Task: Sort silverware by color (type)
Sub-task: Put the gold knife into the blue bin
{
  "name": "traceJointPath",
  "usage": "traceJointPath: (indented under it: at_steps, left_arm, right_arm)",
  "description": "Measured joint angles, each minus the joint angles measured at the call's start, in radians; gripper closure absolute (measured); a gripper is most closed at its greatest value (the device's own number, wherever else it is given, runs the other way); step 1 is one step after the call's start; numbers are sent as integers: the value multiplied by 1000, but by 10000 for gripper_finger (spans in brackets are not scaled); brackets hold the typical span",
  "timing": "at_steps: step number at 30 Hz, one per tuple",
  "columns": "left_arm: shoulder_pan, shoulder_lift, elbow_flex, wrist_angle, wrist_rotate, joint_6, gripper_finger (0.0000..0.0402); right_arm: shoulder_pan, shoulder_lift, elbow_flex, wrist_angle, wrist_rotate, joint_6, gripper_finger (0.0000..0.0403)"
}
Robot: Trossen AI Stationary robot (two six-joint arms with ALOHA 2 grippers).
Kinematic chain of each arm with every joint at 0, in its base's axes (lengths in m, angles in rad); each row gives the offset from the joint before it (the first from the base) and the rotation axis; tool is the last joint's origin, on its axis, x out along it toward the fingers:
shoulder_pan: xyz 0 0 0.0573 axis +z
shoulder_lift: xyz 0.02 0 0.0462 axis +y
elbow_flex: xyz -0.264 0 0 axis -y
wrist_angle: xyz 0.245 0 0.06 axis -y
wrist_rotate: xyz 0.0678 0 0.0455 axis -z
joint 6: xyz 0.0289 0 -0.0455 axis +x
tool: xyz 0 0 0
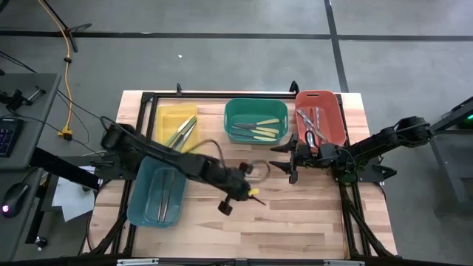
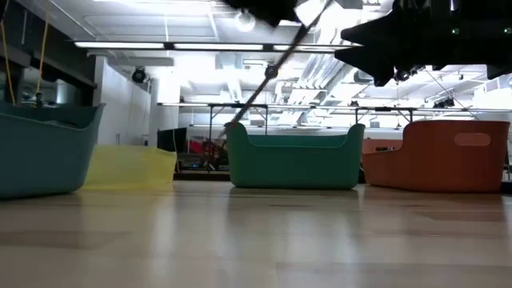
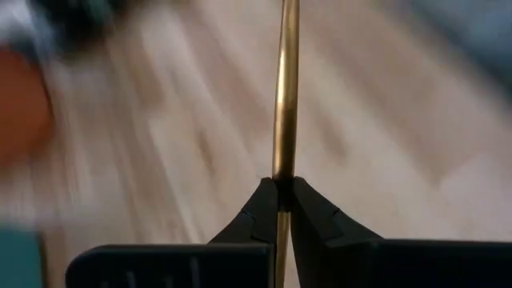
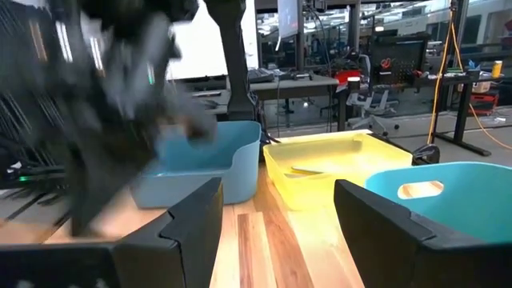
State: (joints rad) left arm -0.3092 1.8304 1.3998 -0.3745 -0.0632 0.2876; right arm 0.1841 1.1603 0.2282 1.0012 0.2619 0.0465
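Observation:
My left gripper (image 1: 247, 192) hangs over the middle of the table, shut on a thin golden-yellow utensil (image 3: 285, 96). In the low view the utensil (image 2: 268, 76) shows as a dark thin bar slanting down from the gripper, clear of the tabletop. My right gripper (image 4: 276, 232) waits open and level in front of the red bin (image 1: 325, 111), with nothing between its fingers. More silverware lies in the bins: yellowish pieces (image 1: 182, 133) in the yellow bin, several pieces (image 1: 259, 129) in the green bin, silver ones (image 1: 310, 124) in the red bin and some (image 1: 164, 198) in the teal bin. My left gripper pinches the utensil's thin shaft (image 3: 279, 172) between its two fingertips (image 3: 260, 212). The utensil runs along the fingers and sticks out well past their tips. It is lifted clear of the table, and a yellow end (image 1: 256, 193) shows beside the gripper from above.
The yellow bin (image 1: 164, 118), green bin (image 1: 235, 111) and red bin (image 1: 325, 111) stand in a row along the far edge. The teal bin (image 1: 140, 192) sits at the near left under my left arm. Bare wooden tabletop (image 1: 295, 222) spreads across the near right.

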Motion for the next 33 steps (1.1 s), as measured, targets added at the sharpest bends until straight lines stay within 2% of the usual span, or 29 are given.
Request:
traceJointPath:
  at_steps: [3, 7, 10, 14, 18, 21, 26, 33]
  left_arm:
    - [31, -90, -50, 163, 97, 11, 401]
    - [63, -252, -230, 361, 107, -5, 401]
    - [77, -398, -415, 553, 57, -66, 401]
    - [80, -583, -685, 795, -78, -168, 401]
    - [74, -730, -920, 1061, -226, -288, 401]
    - [71, -801, -1055, 1220, -290, -339, 401]
    - [71, -871, -1179, 1357, -299, -362, 401]
    - [71, -890, -1198, 1361, -296, -334, 401]
  right_arm:
    - [0, 0, 0, -9, 0, 6, 179]
    - [0, 0, 0, -17, 0, 25, 179]
    - [0, 0, 0, -15, -6, 27, 179]
    - [0, -1, -1, 33, -9, 29, 179]
    - [0, 5, 1, 114, -27, 32, 179]
    - [2, 9, 22, 121, -50, 31, 179]
    - [2, 43, 69, 109, -79, 19, 179]
    - [-5, 121, 174, 98, -77, -56, 179]
